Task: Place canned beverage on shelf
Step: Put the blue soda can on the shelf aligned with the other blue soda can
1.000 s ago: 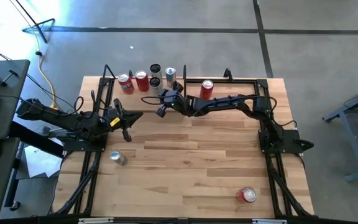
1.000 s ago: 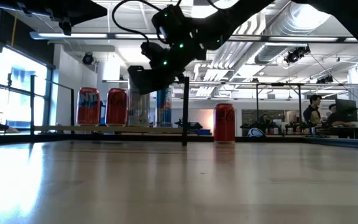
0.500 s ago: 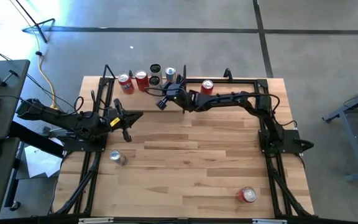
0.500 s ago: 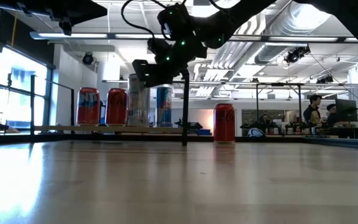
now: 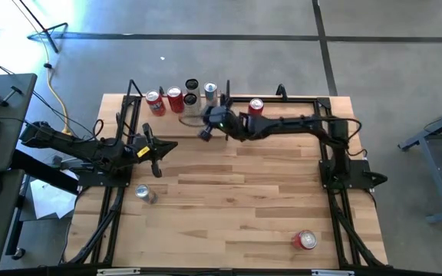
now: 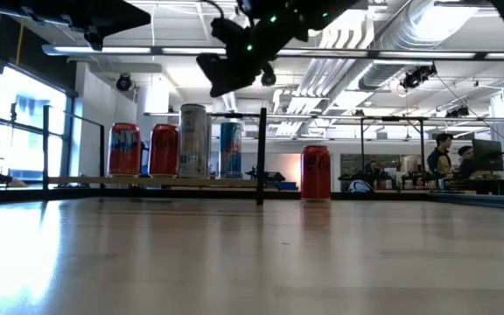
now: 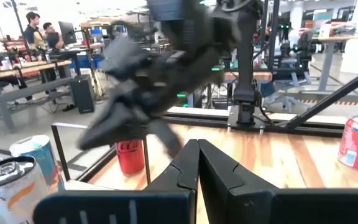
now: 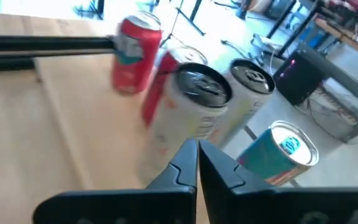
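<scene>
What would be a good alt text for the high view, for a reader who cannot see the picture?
Seen from above, the right gripper, shut and empty, hovers beside the shelf at the table's far edge, where five cans stand. A red can stands just off the shelf, two more cans stand on the table, and the left gripper waits shut at the left.

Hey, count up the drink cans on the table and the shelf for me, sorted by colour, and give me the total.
Red cans: 4
Silver or pale cans: 3
Teal-blue can: 1
Total: 8
</scene>
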